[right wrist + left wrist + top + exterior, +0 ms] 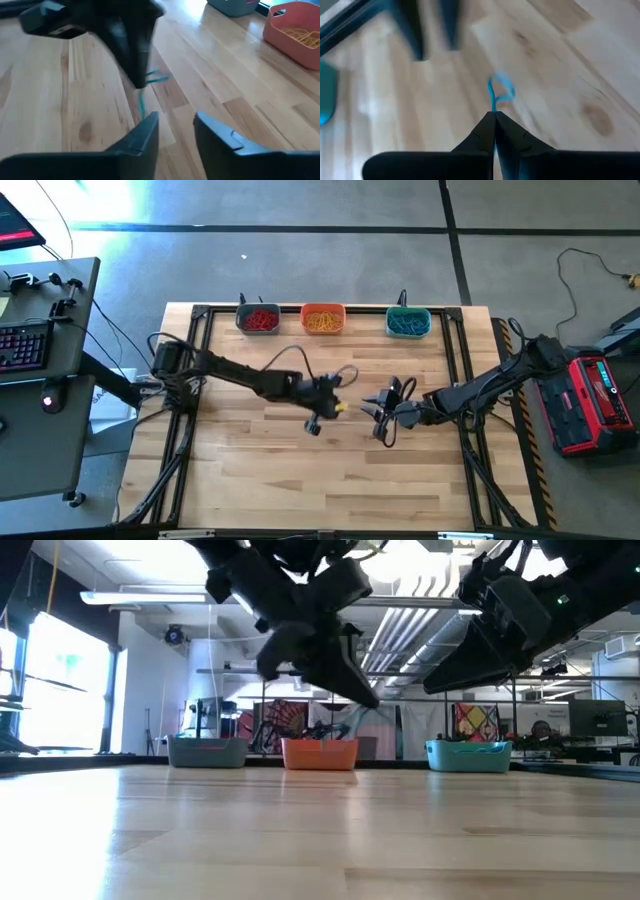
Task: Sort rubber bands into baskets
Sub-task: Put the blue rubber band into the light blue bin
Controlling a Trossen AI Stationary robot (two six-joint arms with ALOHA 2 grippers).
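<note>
A: My left gripper (495, 120) is pinched on a blue rubber band (499, 91), mid-table. Right gripper (175, 122) waits, fingers apart.

B: Lift quickly toward one o'clock, to the right gripper.

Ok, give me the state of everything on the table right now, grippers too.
Left gripper: shut on a blue band, above the table.
Right gripper: open, empty, facing the left one.
Grey basket: holds red bands.
Orange basket: holds yellow bands.
Teal basket: holds blue bands.
</note>
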